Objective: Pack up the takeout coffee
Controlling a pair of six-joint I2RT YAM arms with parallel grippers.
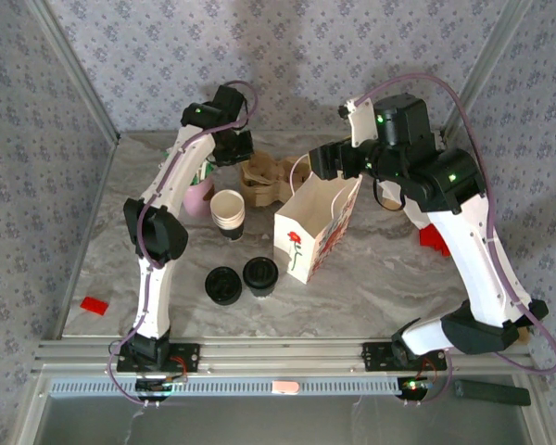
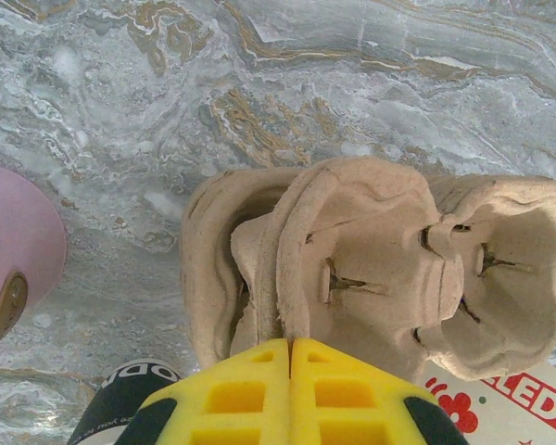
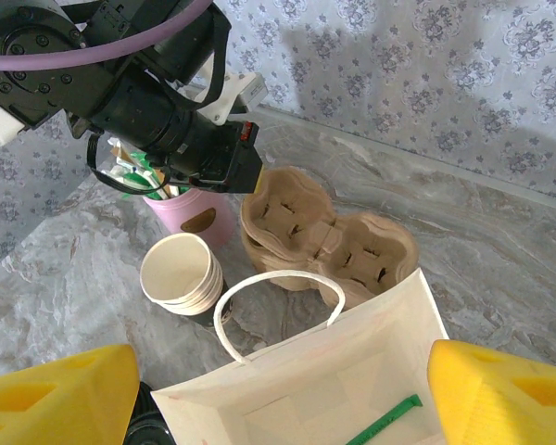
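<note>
The takeout coffee [image 1: 260,273], a white cup under a black lid, stands on the table in front of the paper bag [image 1: 315,227]. My left gripper [image 1: 233,153] is at the back of the table. In the left wrist view its yellow fingers [image 2: 259,389] are pressed together, and the left gripper [image 2: 290,341] is shut on nothing, just above the top cardboard cup carrier [image 2: 380,260]. My right gripper [image 1: 329,165] hovers over the open bag [image 3: 352,389], far from the coffee. The right gripper [image 3: 283,394] is wide open with nothing between its fingers.
A low pile of black lids [image 1: 223,285] lies left of the coffee. A stack of lidless cups [image 1: 228,211] and a pink holder [image 1: 200,197] stand by the carriers [image 1: 262,181]. A green stick [image 3: 385,422] lies inside the bag. Red pieces [image 1: 94,305] [image 1: 434,238] lie at both sides.
</note>
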